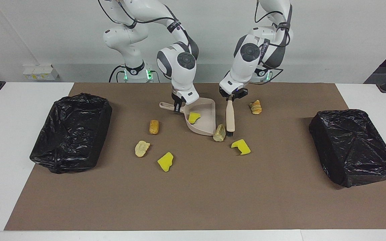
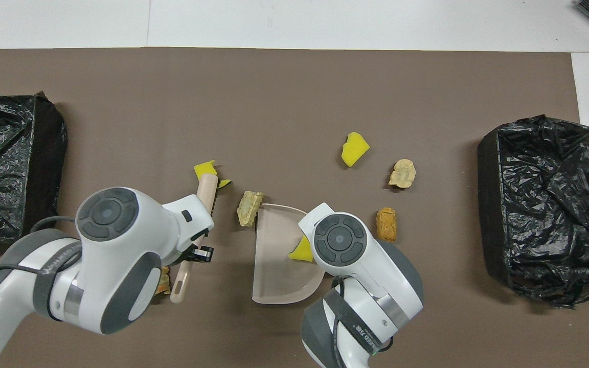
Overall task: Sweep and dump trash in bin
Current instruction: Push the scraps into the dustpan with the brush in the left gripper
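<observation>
Beige brush [image 1: 230, 115] clamped in left fingers [image 1: 230, 97]; dustpan [image 1: 202, 117] handle in right fingers [image 1: 177, 107], hidden overhead.

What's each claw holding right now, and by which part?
The left claw holds the brush by its handle end. The right claw holds the dustpan by its handle.

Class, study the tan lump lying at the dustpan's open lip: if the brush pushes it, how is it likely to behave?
The tan lump is irregular, so it will probably tumble or skid rather than roll straight. It looks light and bread-like, so the brush may flick it aside. The dustpan lip beside it could catch it.
</observation>
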Tool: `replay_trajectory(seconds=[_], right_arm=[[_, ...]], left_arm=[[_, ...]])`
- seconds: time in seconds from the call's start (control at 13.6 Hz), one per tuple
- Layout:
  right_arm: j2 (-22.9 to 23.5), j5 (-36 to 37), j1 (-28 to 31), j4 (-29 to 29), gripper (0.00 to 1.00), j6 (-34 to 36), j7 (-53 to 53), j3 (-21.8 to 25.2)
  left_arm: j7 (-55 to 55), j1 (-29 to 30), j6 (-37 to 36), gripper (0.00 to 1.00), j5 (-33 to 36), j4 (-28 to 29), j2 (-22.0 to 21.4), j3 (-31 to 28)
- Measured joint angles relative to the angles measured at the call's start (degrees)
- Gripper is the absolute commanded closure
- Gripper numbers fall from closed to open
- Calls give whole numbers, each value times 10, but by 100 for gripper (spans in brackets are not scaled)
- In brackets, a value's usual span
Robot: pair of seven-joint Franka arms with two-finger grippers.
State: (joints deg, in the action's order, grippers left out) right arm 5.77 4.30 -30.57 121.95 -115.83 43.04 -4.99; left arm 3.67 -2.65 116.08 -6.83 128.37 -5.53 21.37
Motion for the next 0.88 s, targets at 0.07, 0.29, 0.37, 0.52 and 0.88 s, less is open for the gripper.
replay_trajectory(seconds=[0.07, 0.29, 0.37, 0.52, 0.88], right_arm=[[-1, 0, 0, 0, 100, 10, -18, 0], [-8, 0, -1, 0, 100, 44, -79, -1], [-10, 0, -1, 0, 100, 50, -98, -3], [-13, 0, -2, 0, 100, 54, -115, -5], [-13, 0, -1, -1, 100, 42, -129, -4]], left_arm=[[-34, 1, 24, 100, 16, -6, 12, -21], [-81, 2, 55, 100, 89, -78, 96, -63], [-87, 4, 58, 100, 118, -114, 132, -67], [-110, 15, 59, 100, 147, -179, 198, -68], [-128, 16, 36, 100, 151, -210, 236, -62]])
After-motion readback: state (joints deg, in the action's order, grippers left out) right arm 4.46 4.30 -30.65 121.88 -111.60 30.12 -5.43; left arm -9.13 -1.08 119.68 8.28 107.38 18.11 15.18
